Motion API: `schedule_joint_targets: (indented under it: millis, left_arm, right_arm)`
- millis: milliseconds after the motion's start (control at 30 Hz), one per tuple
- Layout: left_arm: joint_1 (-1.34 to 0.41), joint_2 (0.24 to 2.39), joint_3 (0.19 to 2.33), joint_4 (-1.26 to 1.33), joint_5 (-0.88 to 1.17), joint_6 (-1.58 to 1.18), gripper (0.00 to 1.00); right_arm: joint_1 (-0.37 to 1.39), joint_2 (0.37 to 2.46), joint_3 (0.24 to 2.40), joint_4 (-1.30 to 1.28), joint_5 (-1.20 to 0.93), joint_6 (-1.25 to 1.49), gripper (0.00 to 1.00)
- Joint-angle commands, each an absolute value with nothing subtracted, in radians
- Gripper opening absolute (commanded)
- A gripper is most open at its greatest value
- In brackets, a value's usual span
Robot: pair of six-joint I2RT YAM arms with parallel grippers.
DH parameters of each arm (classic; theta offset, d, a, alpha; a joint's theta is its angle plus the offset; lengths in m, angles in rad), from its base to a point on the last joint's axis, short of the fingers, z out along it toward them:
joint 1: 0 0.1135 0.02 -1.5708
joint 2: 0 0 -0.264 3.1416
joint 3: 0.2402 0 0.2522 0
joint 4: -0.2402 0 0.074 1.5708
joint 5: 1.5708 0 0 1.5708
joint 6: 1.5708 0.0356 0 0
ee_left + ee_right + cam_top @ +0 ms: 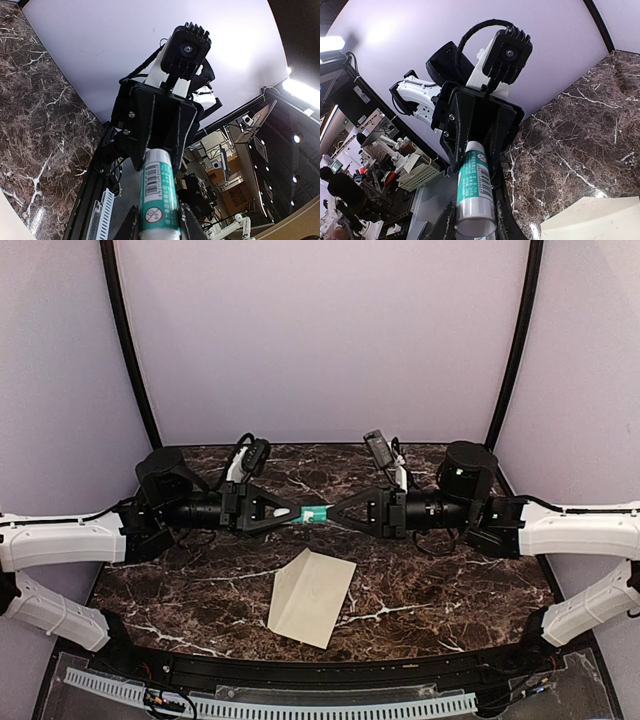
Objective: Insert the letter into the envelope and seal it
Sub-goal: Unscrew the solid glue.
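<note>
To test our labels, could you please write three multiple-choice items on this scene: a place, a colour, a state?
1. Where is the envelope? A) on the table, its near half B) against the back wall C) in a gripper
2. The glue stick label is: A) red B) green C) blue
3. The glue stick is: A) on the table B) on the envelope C) held aloft by left gripper and right gripper
A: it lies flat there; B: green band shows; C: each clamps an end.
</note>
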State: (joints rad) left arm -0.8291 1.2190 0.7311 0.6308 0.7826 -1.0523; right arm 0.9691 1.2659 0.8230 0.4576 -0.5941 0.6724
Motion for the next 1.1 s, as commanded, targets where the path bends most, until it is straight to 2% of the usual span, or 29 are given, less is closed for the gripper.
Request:
schedule_joint_targets:
  millis: [0, 167, 333, 500, 733, 833, 900, 1067]
  left_arm:
    - [-0.825, 1.2, 0.734, 0.639, 0.81, -1.016, 0.0]
    - [-0.825, 1.192, 0.747, 0.59, 0.825, -0.902, 0.0]
    - [-0.825, 1.147, 0.799, 0.304, 0.755, -0.539, 0.0]
    - [-0.827, 1.089, 0.813, 0.174, 0.684, -0.289, 0.0]
    - [-0.835, 1.064, 0.822, 0.067, 0.627, -0.168, 0.0]
    - [-0.836, 1.047, 0.804, 0.095, 0.614, -0.19, 0.0]
    - [-0.835, 1.03, 0.773, 0.137, 0.593, -0.225, 0.0]
    - [-0.836, 1.011, 0.739, 0.207, 0.586, -0.283, 0.0]
  right_arm:
    - [0.975, 1.281, 0.858, 0.493, -0.616, 0.697, 0.19]
    - [0.975, 1.282, 0.862, 0.483, -0.604, 0.742, 0.11]
    - [0.97, 1.301, 0.89, 0.397, -0.567, 0.841, 0.05]
    - [0.961, 1.344, 0.895, 0.339, -0.575, 0.986, 0.04]
    - [0.955, 1.388, 0.848, 0.418, -0.605, 1.108, 0.05]
    - [0.954, 1.391, 0.85, 0.446, -0.607, 1.109, 0.12]
    - [0.954, 1.391, 0.853, 0.455, -0.611, 1.102, 0.25]
    - [0.957, 1.399, 0.867, 0.449, -0.641, 1.081, 0.48]
